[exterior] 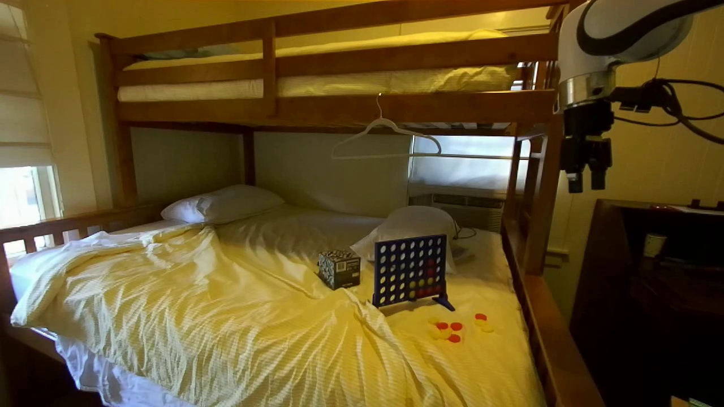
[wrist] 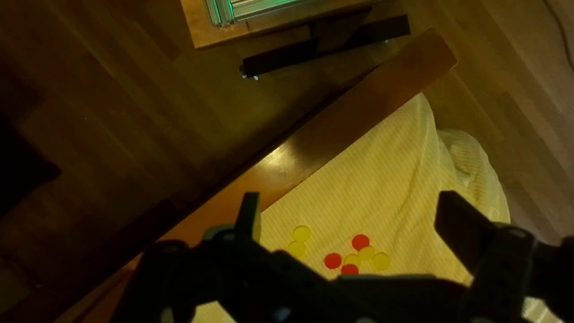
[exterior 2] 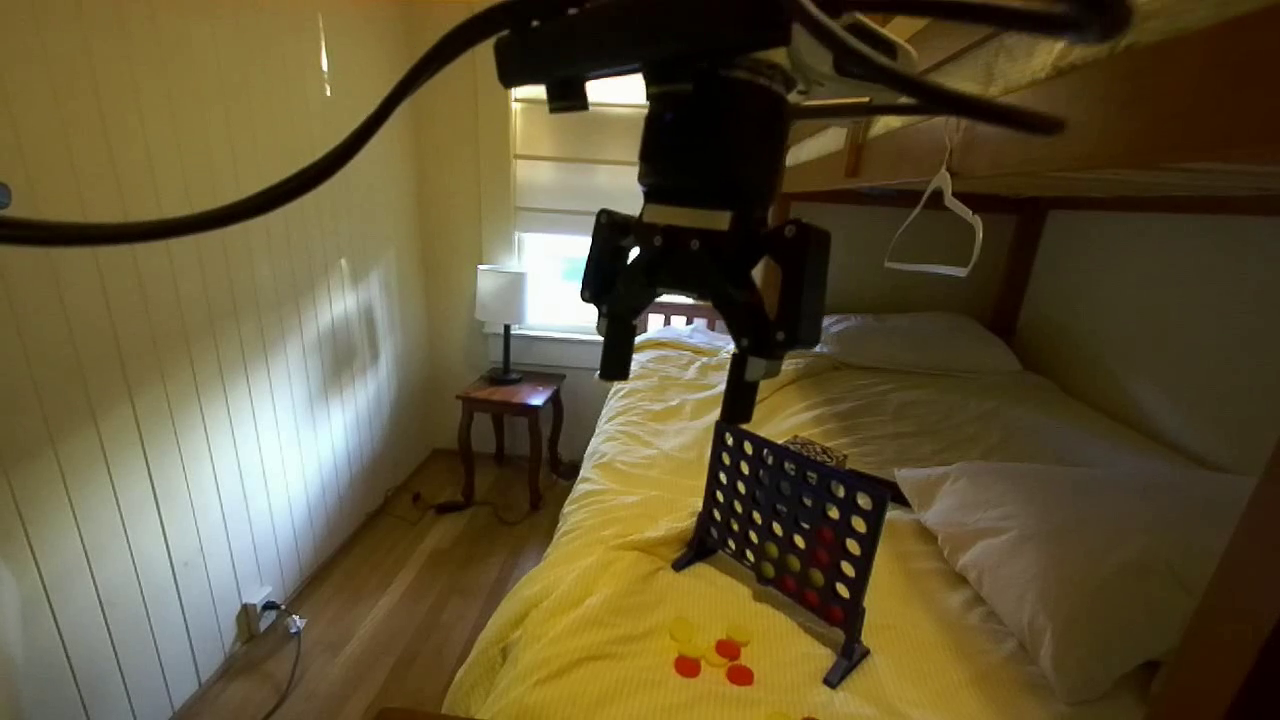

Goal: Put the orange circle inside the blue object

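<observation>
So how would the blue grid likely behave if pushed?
The blue grid would probably tip: it stands thin and upright on small feet atop a soft bedcover. It looks stiff, its frame showing no sag, and, being widely perforated, may be light for its size.

The game grid point(exterior: 407, 270) looks like smooth, dark-blue plastic with a dull sheen; the orange-red discs point(wrist: 360, 242) and yellow discs point(wrist: 381, 260) near it look like smooth, flat plastic too. The surface point(exterior: 294, 339) under them is soft, matt yellow cloth, finely ribbed and wrinkled. In an exterior view, the far-left pillow point(exterior: 223, 204) and the right pillow point(exterior: 410, 220) are matt white cloth. The bed rail point(wrist: 350, 117) is varnished wood, glossy enough to throw back a bright patch of light. The patterned box point(exterior: 339, 268) looks like printed card. The hand point(exterior 2: 676, 385) is black and mostly matt; near it, the arm point(exterior: 588, 63) has a smooth white shell and a shiny metal collar point(exterior: 587, 87). The floor point(exterior 2: 400, 590) is wooden boards.
</observation>
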Action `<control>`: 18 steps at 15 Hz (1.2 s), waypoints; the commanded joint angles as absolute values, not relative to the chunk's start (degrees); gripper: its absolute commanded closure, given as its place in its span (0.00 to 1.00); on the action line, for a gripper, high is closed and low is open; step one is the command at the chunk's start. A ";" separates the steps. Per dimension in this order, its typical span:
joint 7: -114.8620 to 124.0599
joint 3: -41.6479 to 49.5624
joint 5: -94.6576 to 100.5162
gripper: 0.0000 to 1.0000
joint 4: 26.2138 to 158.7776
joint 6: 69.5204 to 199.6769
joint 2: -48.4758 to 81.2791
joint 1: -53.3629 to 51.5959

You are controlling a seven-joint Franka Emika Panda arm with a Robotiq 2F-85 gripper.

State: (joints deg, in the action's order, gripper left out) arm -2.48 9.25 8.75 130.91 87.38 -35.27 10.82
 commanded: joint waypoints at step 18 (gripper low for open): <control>-7.97 4.19 12.99 0.00 137.97 120.84 -14.72 5.26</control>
